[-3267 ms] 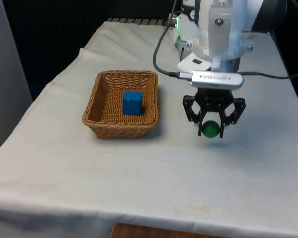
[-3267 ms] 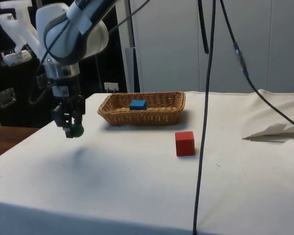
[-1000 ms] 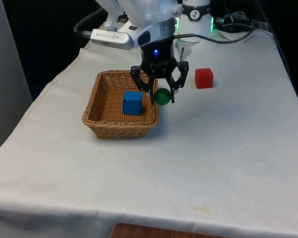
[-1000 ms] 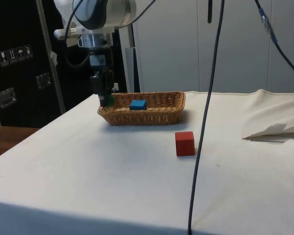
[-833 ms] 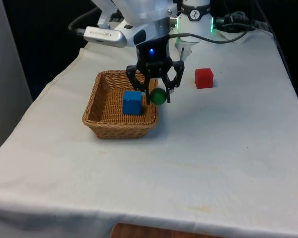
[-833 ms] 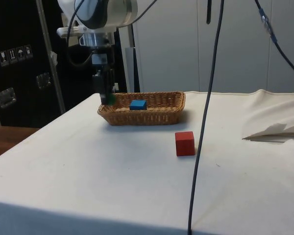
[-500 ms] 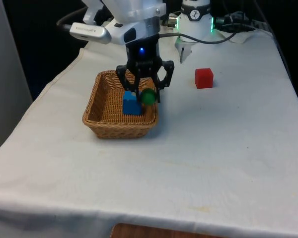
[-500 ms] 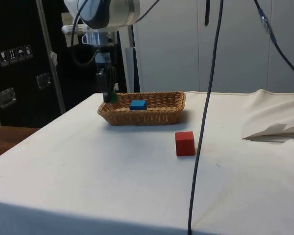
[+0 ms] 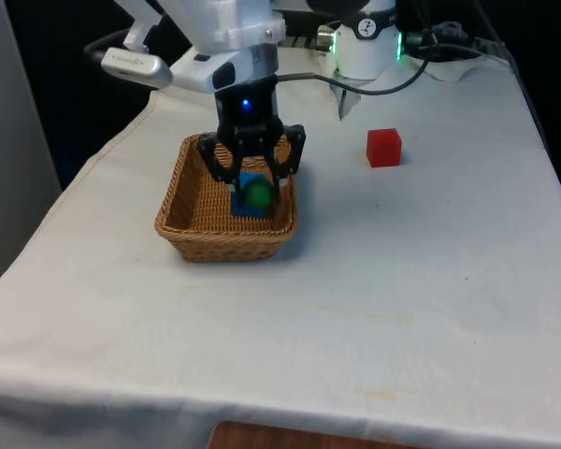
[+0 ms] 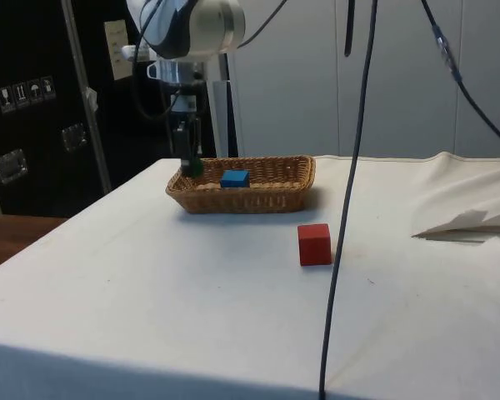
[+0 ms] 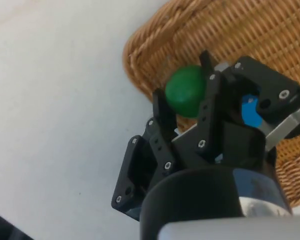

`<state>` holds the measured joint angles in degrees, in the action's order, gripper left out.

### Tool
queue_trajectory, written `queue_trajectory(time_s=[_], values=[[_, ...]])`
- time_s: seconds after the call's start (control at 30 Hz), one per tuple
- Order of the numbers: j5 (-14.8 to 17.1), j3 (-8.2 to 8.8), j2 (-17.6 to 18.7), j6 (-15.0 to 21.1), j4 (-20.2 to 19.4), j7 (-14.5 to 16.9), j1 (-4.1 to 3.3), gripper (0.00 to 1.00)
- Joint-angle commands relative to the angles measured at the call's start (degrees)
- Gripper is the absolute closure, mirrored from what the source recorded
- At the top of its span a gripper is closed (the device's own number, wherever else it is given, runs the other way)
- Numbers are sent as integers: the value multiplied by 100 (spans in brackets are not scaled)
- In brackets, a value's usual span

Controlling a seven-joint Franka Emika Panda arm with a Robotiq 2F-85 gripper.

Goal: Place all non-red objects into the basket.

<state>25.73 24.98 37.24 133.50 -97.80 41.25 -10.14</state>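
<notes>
My gripper (image 9: 256,194) hangs over the wicker basket (image 9: 189,192), shut on a green ball (image 9: 257,195). The ball (image 11: 186,91) sits between the black fingers above the basket's woven rim (image 11: 155,37) in the wrist view. A blue cube (image 9: 244,204) lies inside the basket, partly hidden behind the ball and fingers. From the side, the gripper (image 10: 190,167) is at the basket's (image 10: 258,196) near end, with the blue cube (image 10: 234,177) further in. A red cube (image 9: 384,148) rests on the cloth, towards the front view's right of the basket.
The red cube (image 10: 314,244) stands alone on the white cloth in the side view, well apart from the basket. A black cable (image 10: 346,192) hangs down in front of that camera. Crumpled cloth (image 10: 467,221) lies at the side view's right edge.
The gripper carried the green ball from the table's open side toward the front view's left, past the basket's rim, and now holds it over the basket's end, to the side view's left of the blue cube.
</notes>
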Motion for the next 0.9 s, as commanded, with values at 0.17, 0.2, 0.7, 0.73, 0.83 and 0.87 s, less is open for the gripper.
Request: queue_trajectory(time_s=[0.17,0.2,0.7,0.73,0.83,0.87], values=[[46,17,97,160,17,258,52,100],[46,23,109,178,17,286,52,100],[17,115,235,361,0,481,23,100],[17,115,235,355,0,481,23,100],[17,115,241,355,0,476,23,100],[17,115,246,350,0,476,23,100]])
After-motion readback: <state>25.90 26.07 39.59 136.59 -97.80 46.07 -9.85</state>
